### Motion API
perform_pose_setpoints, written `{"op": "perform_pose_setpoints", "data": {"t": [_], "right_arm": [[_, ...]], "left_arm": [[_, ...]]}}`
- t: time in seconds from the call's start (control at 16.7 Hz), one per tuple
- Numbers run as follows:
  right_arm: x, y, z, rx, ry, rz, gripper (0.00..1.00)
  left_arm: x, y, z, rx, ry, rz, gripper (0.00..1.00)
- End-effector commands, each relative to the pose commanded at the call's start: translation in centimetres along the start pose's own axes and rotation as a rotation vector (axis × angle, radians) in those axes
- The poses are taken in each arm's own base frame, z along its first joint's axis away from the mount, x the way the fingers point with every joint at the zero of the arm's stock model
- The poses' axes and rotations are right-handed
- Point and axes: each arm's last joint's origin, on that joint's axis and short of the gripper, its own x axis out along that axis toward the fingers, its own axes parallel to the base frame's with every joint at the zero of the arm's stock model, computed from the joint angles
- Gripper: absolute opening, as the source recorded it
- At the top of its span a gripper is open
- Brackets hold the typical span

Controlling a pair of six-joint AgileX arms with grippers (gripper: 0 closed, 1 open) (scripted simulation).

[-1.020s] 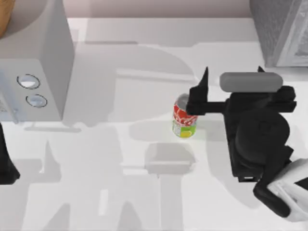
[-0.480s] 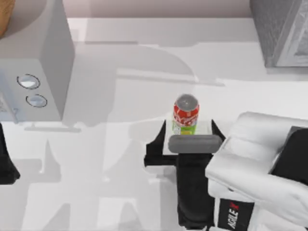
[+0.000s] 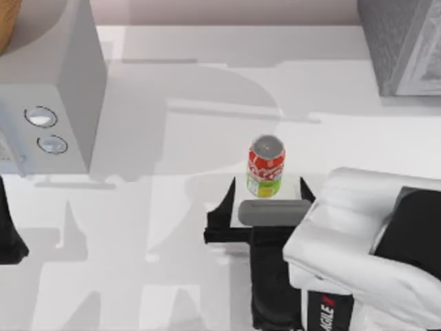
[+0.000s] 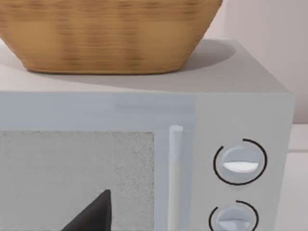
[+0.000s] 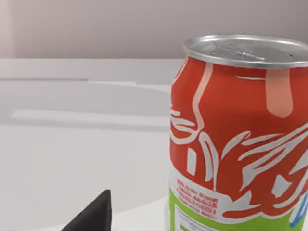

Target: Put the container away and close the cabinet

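The container [image 3: 266,165], a red can with a green-yellow lower band and silver top, stands upright mid-table. It looms close in the right wrist view [image 5: 240,139]. My right gripper [image 3: 267,185] is open at the can's near side, its two dark fingers spread wider than the can and not touching it. One fingertip [image 5: 94,216] shows beside the can. The dark grey speckled cabinet [image 3: 386,41] sits at the back right corner, with its pale door panel [image 3: 424,62] at the edge of the view. My left arm [image 3: 10,238] is parked at the left edge.
A smooth light grey box with two round dials [image 3: 48,89] stands at the back left, seen close in the left wrist view [image 4: 96,110] with a woven basket [image 4: 106,33] on top. My right arm's white body [image 3: 365,255] covers the front right of the table.
My right arm swung from the can's right side round to its near side, then shifted slightly left. The can and the left arm stayed still.
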Motion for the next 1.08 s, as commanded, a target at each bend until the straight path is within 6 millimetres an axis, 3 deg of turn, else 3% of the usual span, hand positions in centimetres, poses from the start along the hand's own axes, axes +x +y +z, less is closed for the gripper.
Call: {"op": "perform_pose_setpoints", "data": {"t": [0.42,0.66,1.08], "right_arm": [[5.4,0.2,0.0,0.002,-0.002,0.002,1.0],[5.8,0.1,0.0,0.002,-0.002,0.002,1.0],[5.8,0.1,0.0,0.002,-0.002,0.002,0.47]], "left_arm": [[0.0,0.0,0.0,0.0,0.0,0.0,1.0],[0.0,0.0,0.0,0.0,0.0,0.0,1.0],[0.0,0.0,0.0,0.0,0.0,0.0,1.0]]}}
